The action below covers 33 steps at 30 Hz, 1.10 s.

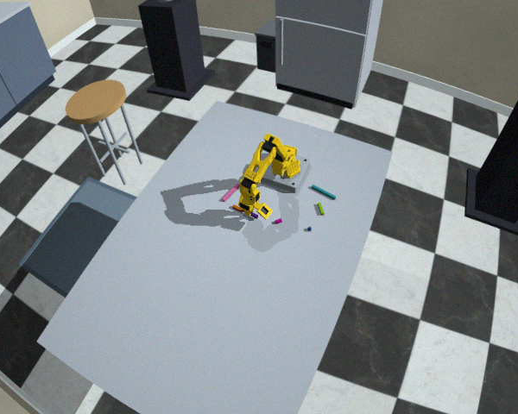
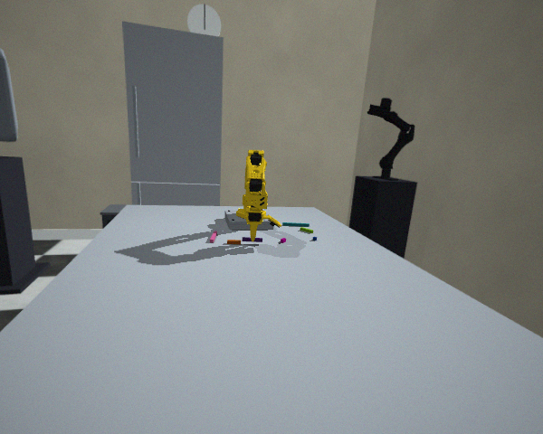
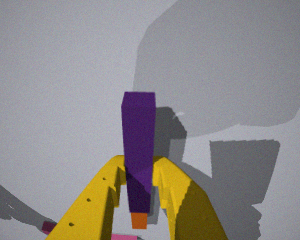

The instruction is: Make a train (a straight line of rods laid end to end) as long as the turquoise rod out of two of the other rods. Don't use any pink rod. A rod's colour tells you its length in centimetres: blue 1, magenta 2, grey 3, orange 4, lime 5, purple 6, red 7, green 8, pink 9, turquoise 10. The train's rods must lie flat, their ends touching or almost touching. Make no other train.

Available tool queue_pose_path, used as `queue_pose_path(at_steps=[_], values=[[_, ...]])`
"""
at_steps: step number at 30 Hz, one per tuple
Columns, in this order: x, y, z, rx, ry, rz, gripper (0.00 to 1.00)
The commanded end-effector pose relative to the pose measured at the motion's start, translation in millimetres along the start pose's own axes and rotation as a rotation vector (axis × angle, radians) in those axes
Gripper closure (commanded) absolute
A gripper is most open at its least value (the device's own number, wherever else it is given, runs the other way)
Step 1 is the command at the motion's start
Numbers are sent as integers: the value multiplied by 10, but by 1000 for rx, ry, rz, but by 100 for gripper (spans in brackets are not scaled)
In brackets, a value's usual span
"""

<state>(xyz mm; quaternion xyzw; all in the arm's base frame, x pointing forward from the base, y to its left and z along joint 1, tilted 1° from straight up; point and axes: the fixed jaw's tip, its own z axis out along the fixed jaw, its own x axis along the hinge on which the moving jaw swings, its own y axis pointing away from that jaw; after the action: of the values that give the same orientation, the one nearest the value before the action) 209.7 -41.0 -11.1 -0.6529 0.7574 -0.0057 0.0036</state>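
Note:
My yellow gripper (image 3: 139, 192) is shut on the purple rod (image 3: 138, 150), which lies level at table height and sticks out ahead of the fingers. In the exterior view the purple rod (image 2: 249, 240) lies in line with the orange rod (image 2: 233, 241), with a small gap between their ends. In the wrist view the orange rod's end (image 3: 139, 220) shows just behind the purple rod. The gripper (image 1: 251, 212) stands low over the table in front of the arm's base. The turquoise rod (image 1: 323, 191) lies to the right of the base.
A pink rod (image 1: 230, 192) lies left of the arm. A lime rod (image 1: 320, 208), a magenta rod (image 1: 278, 221) and a small blue rod (image 1: 308, 228) lie to the right. The arm's grey base plate (image 1: 282, 174) is behind the gripper.

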Motion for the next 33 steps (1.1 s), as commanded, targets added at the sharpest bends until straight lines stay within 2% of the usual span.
queue_pose_path(at_steps=[1, 33], values=[[-20, 7, 12, -11, -2, 1, 100], [-20, 8, 88, -11, -2, 1, 100]])
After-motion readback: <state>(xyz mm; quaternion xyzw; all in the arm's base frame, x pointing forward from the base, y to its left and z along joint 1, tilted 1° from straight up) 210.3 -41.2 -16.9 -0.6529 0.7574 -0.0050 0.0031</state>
